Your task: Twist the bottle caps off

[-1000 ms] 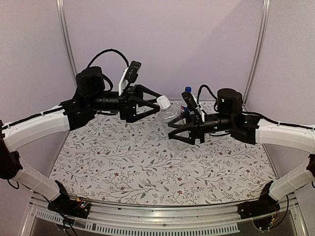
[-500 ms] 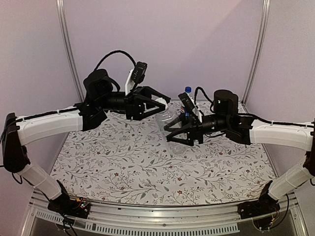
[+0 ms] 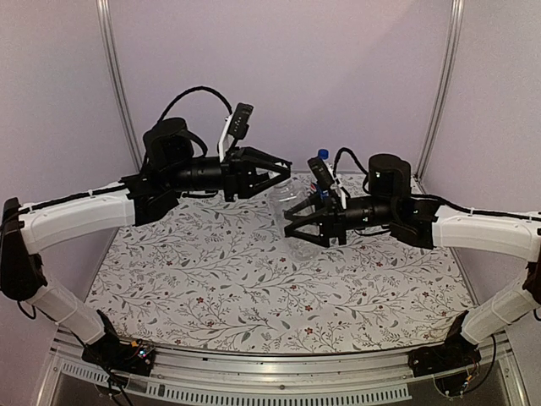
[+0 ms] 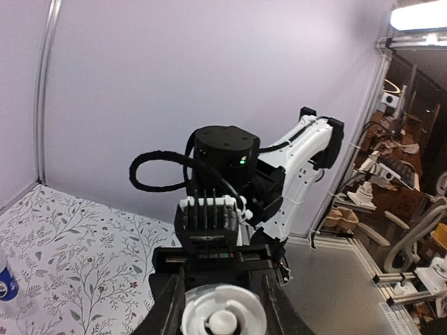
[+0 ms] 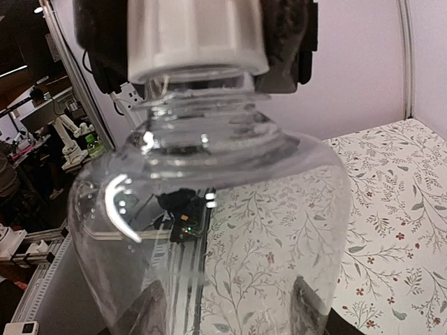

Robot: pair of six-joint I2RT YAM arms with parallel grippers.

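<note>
Clear plastic bottle [image 3: 286,196] mid-worktop [image 3: 211,288]: left end effector [image 3: 286,175] clamped on the cap at its top, right end effector [image 3: 290,224] pinching the body, blue-capped bottle [image 3: 322,157] on the far side. Left wrist: fingers [image 4: 167,307] squeezing white cap [image 4: 223,319]. Right wrist: bottle fills view.

Each arm has white shell links and black joint housings. The left arm [image 3: 80,216] carries a looping black cable [image 3: 199,88] (the right arm [image 3: 490,228] has a shorter one). Left gripper [image 3: 286,172] and right gripper [image 3: 289,225] are black, with tapered fingers [image 3: 269,160] and white camera brackets [image 3: 226,135].
</note>
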